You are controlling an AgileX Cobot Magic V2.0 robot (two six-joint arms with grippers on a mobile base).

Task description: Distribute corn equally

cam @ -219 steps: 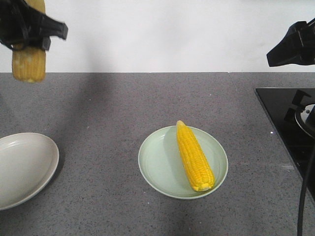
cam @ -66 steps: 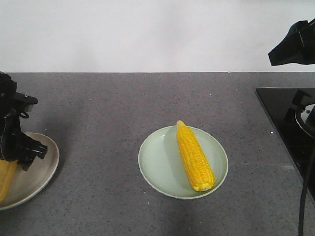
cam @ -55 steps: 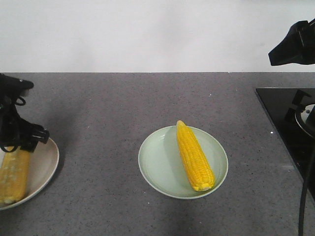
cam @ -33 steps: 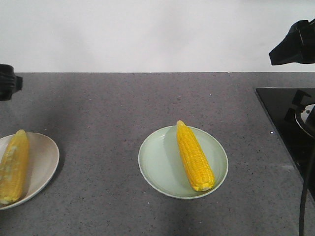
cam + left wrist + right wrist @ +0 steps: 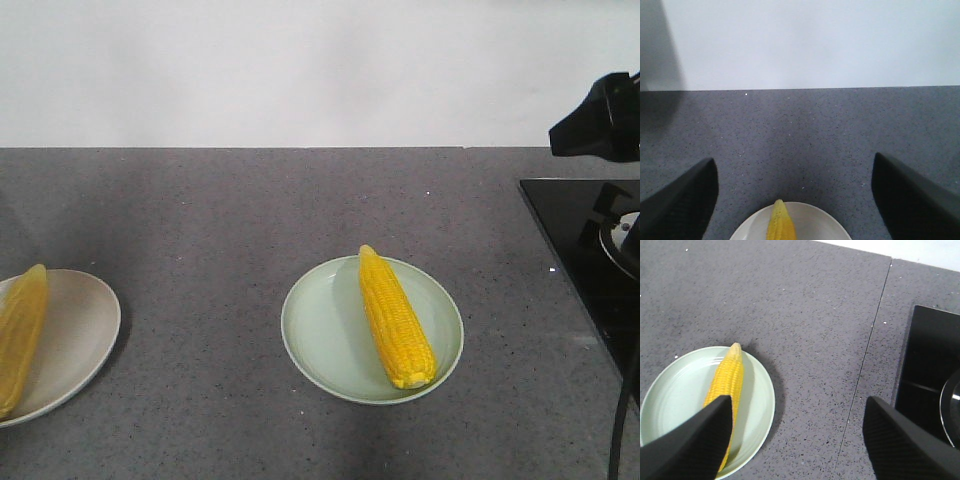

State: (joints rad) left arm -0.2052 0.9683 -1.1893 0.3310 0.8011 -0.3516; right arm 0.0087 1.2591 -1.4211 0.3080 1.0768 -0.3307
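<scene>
- Corn on the green plate (image 5: 398, 318): one whole cob, bright yellow, lies on the pale green plate (image 5: 320, 335) near the middle of the grey speckled surface (image 5: 250, 210). Pointed tip faces the wall, blunt end rests near the plate's front rim. It lies on the right half of the plate.
- Corn on the beige plate (image 5: 18, 335): a second cob lies on the beige plate (image 5: 75, 330) at the left edge of the front view, tip toward the wall, partly cut off by the frame. The left wrist view shows only its tip, on the plate's far rim.
- Distribution: one cob per plate; the two plates sit well apart on the surface.
- Left end effector (image 5: 792, 200): seen only in the left wrist view, fingers spread wide, one at each lower corner, nothing between them. It hangs above the beige plate, clear of the cob.
- Right end effector (image 5: 795, 440): fingers spread wide in the right wrist view, holding nothing. It is raised over the surface, above and to the right of the green plate. The front view shows only a dark part of it at the upper right.
- Black hob (image 5: 585, 250): set into the surface at the right, with the curved rim of a pan (image 5: 951, 412) on it, mostly out of frame.
- White wall (image 5: 300, 70) runs behind the surface.
</scene>
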